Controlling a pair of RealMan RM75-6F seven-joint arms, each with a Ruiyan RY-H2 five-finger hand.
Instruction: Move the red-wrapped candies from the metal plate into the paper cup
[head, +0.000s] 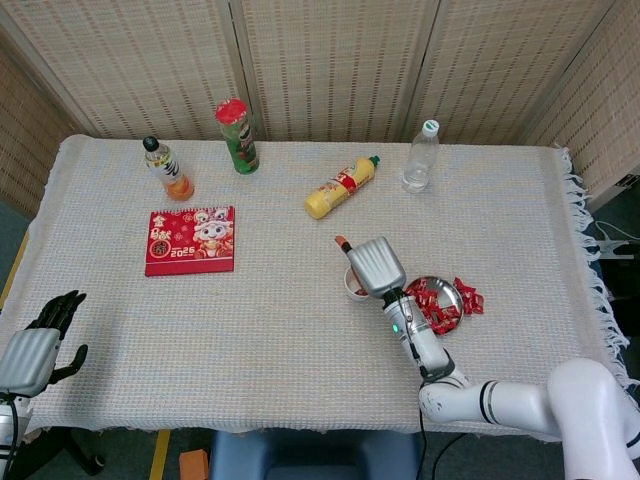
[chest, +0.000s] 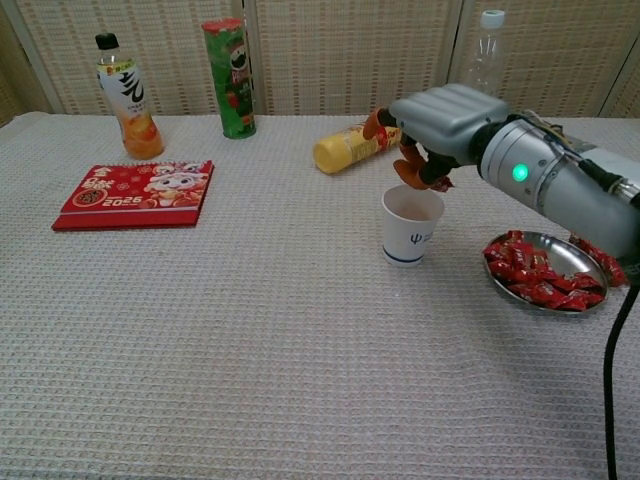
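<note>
A white paper cup (chest: 412, 225) stands just left of the metal plate (chest: 563, 243), which holds several red-wrapped candies (chest: 530, 275). My right hand (chest: 435, 125) hovers directly over the cup's mouth, fingers curled down, pinching a red candy (chest: 441, 183) just above the rim. From the head view the right hand (head: 375, 267) covers most of the cup (head: 355, 287), and a bit of red shows inside it. The plate (head: 441, 283) lies to its right. My left hand (head: 35, 340) hangs off the table's front left corner, fingers apart and holding nothing.
A few loose candies (head: 470, 298) lie on the cloth right of the plate. Along the back stand an orange drink bottle (chest: 125, 97), a chips can (chest: 230, 78) and a water bottle (chest: 482, 60); a yellow bottle (chest: 350, 145) lies behind the cup. A red calendar (chest: 135, 195) lies left.
</note>
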